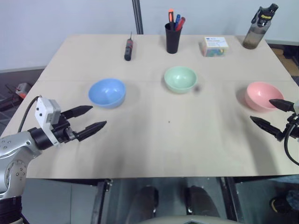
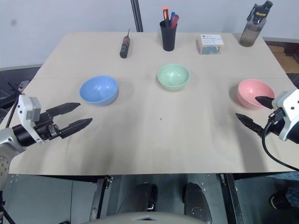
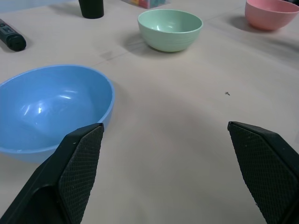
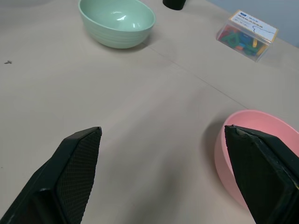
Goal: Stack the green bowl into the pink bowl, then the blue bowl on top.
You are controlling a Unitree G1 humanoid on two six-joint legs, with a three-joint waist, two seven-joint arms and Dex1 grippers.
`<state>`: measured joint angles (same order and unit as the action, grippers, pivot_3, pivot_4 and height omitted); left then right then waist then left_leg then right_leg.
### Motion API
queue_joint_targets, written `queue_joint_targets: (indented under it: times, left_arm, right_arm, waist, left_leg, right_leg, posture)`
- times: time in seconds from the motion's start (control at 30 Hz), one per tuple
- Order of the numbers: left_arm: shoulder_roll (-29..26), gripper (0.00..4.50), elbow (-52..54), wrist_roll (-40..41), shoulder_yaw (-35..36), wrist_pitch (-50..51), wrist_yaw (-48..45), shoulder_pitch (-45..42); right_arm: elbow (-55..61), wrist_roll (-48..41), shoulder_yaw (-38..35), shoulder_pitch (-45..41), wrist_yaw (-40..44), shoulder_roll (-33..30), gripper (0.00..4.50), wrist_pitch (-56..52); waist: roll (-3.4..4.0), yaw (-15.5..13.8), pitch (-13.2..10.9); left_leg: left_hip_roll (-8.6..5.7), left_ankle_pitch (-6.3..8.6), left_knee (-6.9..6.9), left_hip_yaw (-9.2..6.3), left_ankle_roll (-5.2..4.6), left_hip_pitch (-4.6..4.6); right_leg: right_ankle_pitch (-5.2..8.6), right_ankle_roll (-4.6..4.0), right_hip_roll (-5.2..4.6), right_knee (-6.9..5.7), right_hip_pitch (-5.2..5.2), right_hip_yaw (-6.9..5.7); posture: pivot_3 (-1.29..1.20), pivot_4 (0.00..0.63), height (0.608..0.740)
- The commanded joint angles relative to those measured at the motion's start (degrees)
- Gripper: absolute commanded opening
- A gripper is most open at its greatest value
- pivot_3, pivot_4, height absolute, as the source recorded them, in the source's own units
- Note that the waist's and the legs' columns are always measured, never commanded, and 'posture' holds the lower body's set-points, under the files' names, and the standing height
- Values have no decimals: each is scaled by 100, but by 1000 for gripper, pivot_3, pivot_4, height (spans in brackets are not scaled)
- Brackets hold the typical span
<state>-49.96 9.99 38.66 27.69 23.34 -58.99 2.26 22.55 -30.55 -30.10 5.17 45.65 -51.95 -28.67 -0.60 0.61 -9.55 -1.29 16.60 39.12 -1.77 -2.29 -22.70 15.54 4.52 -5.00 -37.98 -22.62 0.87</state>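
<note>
Nothing's stacked yet. Green bowl (image 1: pixel 180 79) sits mid-table, pink bowl (image 1: pixel 263 95) off to its right, blue bowl (image 1: pixel 107 92) to its left. Both the left gripper (image 1: pixel 91 119) and right gripper (image 1: pixel 270 115) are spread wide and empty. I'd pinch the green bowl's rim, lift straight, then lower it centred into pink.

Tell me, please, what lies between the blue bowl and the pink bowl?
The green bowl, set slightly farther back than the blue bowl and pink bowl, per both eye views.

Silver arm (image 1: pixel 14 161), white wrist box (image 1: pixel 47 111), black cable, black claw (image 1: pixel 92 118)

A lab or office: bare table (image 1: pixel 154 154) with pen cup (image 1: pixel 172 38), screwdriver (image 1: pixel 128 49), water bottle (image 1: pixel 258 29)
</note>
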Motion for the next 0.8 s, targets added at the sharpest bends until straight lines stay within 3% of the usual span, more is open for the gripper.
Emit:
queue_joint_targets:
  times: [0.03, 0.3, 0.67, 0.8]
  left_arm:
    - [36, 4500, 272, 188, -35, 15, -17, -271]
    - [381, 4500, 839, 489, -649, 136, 12, -954]
    - [875, 4500, 1242, 611, -1631, 156, -67, -1946]
    - [858, 4500, 1354, 660, -1582, 196, -17, -1894]
  right_arm:
    - [161, 42, -49, -171, -223, -38, 4412, -139]
    - [-451, 778, 779, -841, -822, 70, 4412, -116]
    - [-3161, 2078, 2233, -2794, -1189, 544, 4412, 654]
    - [-3639, 2251, 2346, -3090, -1072, 567, 3409, 844]
  waist:
    - [0, -1, 0]
    - [0, 4, 1]
    - [2, 29, 0]
    - [2, 27, -1]
  left_leg:
    - [0, 0, 0, 0, 0, 0]
    - [-4, -14, -1, 1, 25, -4]
    - [-7, -15, 3, 8, 25, -8]
    - [-7, -15, 2, 12, 24, -11]
  right_leg:
    - [0, 0, 0, 0, 0, 0]
    - [0, 0, -1, 0, -5, 2]
    - [-1, 0, 7, -1, -10, 4]
    - [-1, 1, 8, 1, -13, 7]
  posture:
    - [0, 150, 740]
    - [0, 150, 740]
    - [0, 150, 740]
    - [0, 150, 740]
